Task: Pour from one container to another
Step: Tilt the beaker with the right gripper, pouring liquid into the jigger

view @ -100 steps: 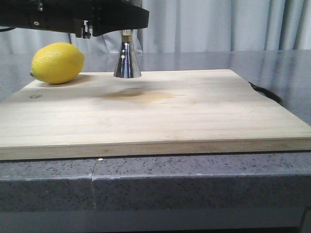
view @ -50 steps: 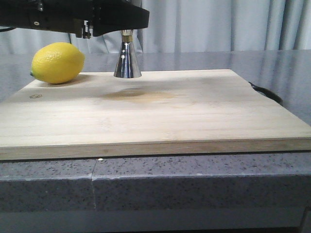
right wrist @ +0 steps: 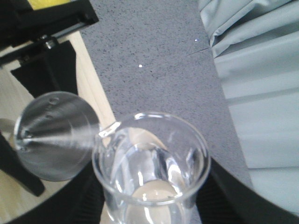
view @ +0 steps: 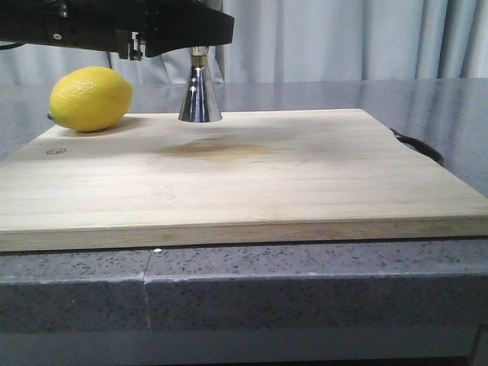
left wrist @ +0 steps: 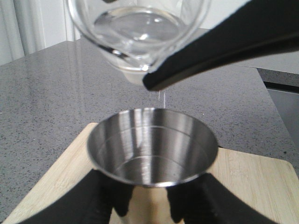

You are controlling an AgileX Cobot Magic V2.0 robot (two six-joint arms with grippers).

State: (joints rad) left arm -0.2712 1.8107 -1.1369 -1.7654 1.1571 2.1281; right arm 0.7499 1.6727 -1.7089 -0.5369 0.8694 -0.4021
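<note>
The steel jigger [view: 200, 97] is held in the air above the wooden board [view: 244, 183], right of the lemon. In the left wrist view its open cup [left wrist: 152, 144] faces up, and my left gripper [left wrist: 147, 205] is shut on the waist below it, one black finger [left wrist: 105, 196] on each side. The clear glass beaker [left wrist: 140, 28] hangs tilted just above the cup, lip down, with a faint thin streak under the lip. My right gripper [right wrist: 152, 200] is shut on the beaker [right wrist: 152, 163], which holds clear liquid, with the jigger [right wrist: 53, 135] beside its lip.
A yellow lemon [view: 90, 97] lies at the board's far left corner. The left arm [view: 114, 27] crosses the top of the front view above it. A pale stain [view: 217, 150] marks the board in front of the jigger. Grey counter and curtains lie behind.
</note>
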